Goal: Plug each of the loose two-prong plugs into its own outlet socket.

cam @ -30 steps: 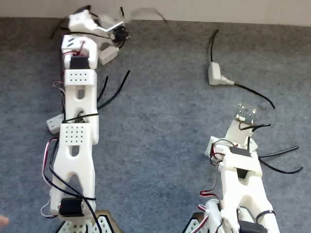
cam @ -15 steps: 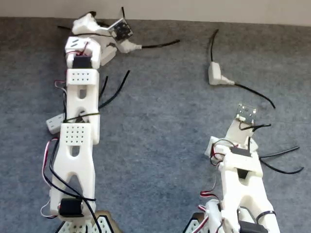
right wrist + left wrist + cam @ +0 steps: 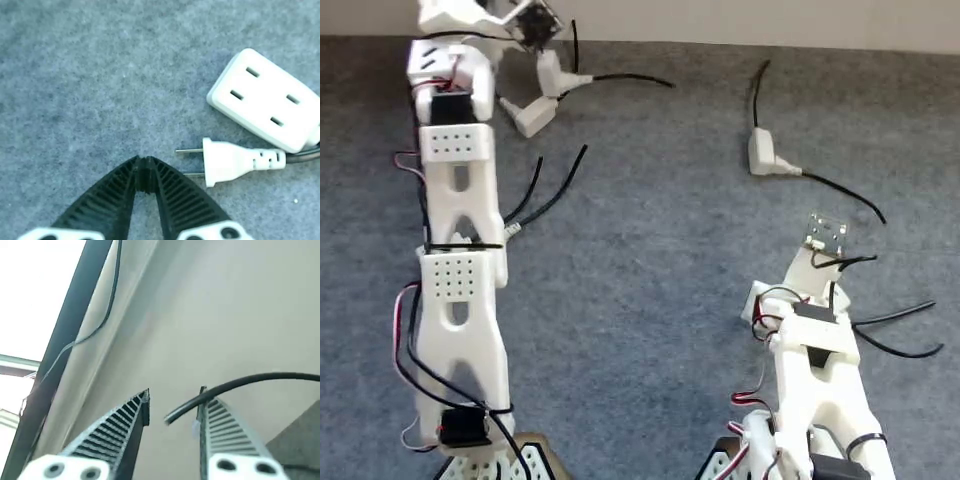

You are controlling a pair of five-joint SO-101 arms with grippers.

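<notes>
Grey carpet [image 3: 650,250] covered the table where my two arms stood over a scatter of white plugs and black cords, the plugging job more than half done.

My right claw [image 3: 144,165] was pinched closed on nothing, its tips meeting just above the carpet. Just beyond those tips and a little to one side lay a white two-prong plug [image 3: 235,162], flat on the carpet with both prongs bare. The white outlet block [image 3: 267,120] sat just beside it, slots facing up and unfilled. That pair was plainly not yet joined.

My left arm was stretched to the far edge of the table, and my left claw [image 3: 174,390] was half open and tilted up toward the pale wall [image 3: 225,315]. A black cord [image 3: 240,382] crossed one finger, its loose end hanging in the gap between the two; I had no grip on it. Below and near that claw, two white plug-and-socket pairs lay close together on the carpet, each already joined.

Well ahead of my right claw, a white plug and socket [image 3: 765,152] looked pressed together, though I could not be sure. By my reckoning, three pairs were done and two remained.
</notes>
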